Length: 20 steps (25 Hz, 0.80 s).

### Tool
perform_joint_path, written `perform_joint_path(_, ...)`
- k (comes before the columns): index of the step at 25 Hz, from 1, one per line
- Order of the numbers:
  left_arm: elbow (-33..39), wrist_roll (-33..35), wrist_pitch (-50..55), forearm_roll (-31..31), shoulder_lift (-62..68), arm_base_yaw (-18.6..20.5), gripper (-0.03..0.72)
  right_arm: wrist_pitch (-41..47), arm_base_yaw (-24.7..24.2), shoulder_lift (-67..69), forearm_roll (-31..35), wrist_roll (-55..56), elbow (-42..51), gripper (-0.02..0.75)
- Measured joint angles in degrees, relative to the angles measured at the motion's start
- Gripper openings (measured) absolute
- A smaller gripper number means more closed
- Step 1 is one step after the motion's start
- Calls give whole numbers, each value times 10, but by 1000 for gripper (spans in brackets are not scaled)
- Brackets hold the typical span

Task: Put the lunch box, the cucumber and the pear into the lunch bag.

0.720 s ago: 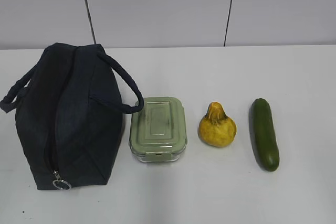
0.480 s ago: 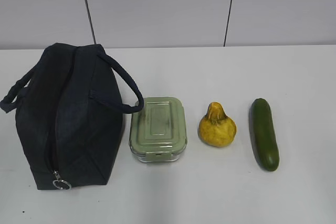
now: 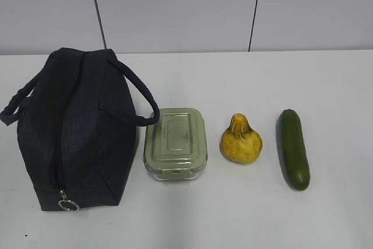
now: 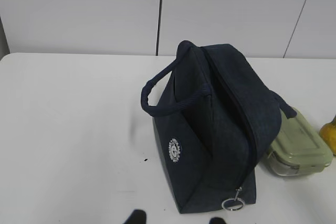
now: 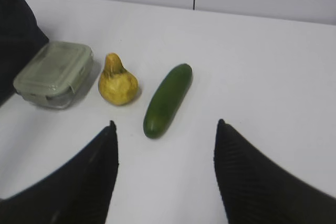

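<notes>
Lunch bag point(image 3: 76, 132) upright on desk point(image 3: 233, 80) near left edge, zipper shut, ring pull point(image 3: 68, 204) at front end. Lunch box point(image 3: 175, 143) just beside bag's right side, lid on. Pear point(image 3: 240, 140) next toward right edge, neck pointing to back edge. Cucumber point(image 3: 292, 148) nearest right edge, lying front-to-back. All three apart from each other, mid-desk row. Right tool point(image 5: 165, 129) spread open above desk, empty, cucumber ahead. Left tool point(image 4: 176, 219) tips only at frame bottom, parted, nothing between, facing bag.

Lunch bag point(image 3: 76, 132) (zipped); lunch box point(image 3: 175, 143), pear point(image 3: 240, 140), cucumber point(image 3: 292, 148) alongside
</notes>
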Motion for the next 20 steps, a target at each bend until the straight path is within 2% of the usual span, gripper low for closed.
perform_joint_path(4,0,0,0,0,0,0,236,-82,0,0,24,2,0,455)
perform_joint_path(8,0,0,0,0,0,0,236,-119,0,22,29,2,0,455)
perform_joint_path(13,0,0,0,0,0,0,236,-120,0,149,29,2,-5,454)
perform_joint_path(20,0,0,0,0,0,0,236,-120,0,345,29,-39,-62,452)
